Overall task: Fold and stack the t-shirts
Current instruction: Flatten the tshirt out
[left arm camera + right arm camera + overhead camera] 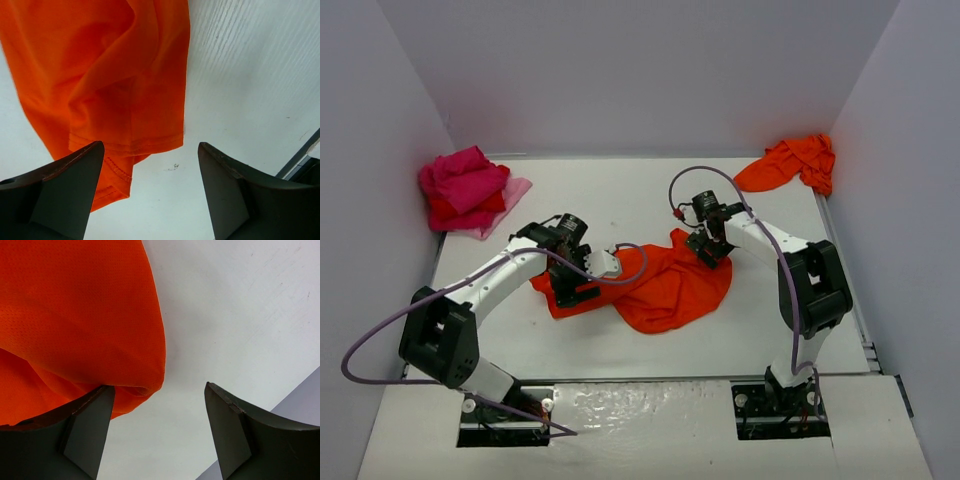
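Note:
An orange-red t-shirt (672, 285) lies crumpled in the middle of the white table (620, 195). My left gripper (572, 290) hovers over its left end. In the left wrist view that gripper (150, 167) is open over bare table, with a stitched hem of the shirt (110, 90) beside its left finger. My right gripper (709, 250) hangs above the shirt's upper right edge. Seen from the right wrist, it (159, 402) is open too. A rounded fold of the orange cloth (75, 315) lies by its left finger, and nothing is between the jaws.
A pile of magenta, red and pale pink t-shirts (468, 190) sits at the back left corner. Another orange-red t-shirt (795, 163) lies bunched at the back right corner. Grey walls close in the table on three sides.

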